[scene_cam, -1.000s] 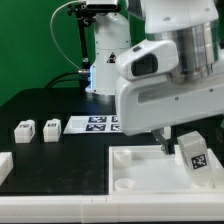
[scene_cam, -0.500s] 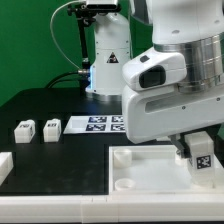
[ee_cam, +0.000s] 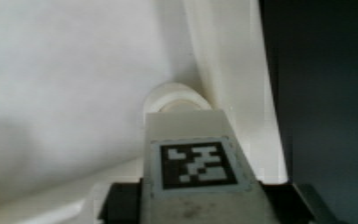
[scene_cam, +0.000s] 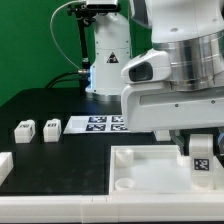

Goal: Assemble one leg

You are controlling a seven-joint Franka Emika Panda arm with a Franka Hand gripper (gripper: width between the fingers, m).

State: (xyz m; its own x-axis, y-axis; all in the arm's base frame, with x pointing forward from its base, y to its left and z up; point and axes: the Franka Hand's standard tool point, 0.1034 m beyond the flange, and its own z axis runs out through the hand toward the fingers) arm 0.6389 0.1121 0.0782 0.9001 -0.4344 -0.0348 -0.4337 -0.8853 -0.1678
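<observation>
My gripper is shut on a white leg with a black-and-white tag and holds it at the near right corner of the large white panel. In the wrist view the leg sits between my two dark fingers, its end right by a round corner socket of the panel. Two more legs stand on the black table at the exterior view's left.
The marker board lies behind the panel near the arm's white base. A white part lies at the exterior view's left edge. The panel's raised rim borders the black table.
The arm has shifted slightly toward the exterior view's right and lowered a little, keeping the leg at the panel's near right corner.
</observation>
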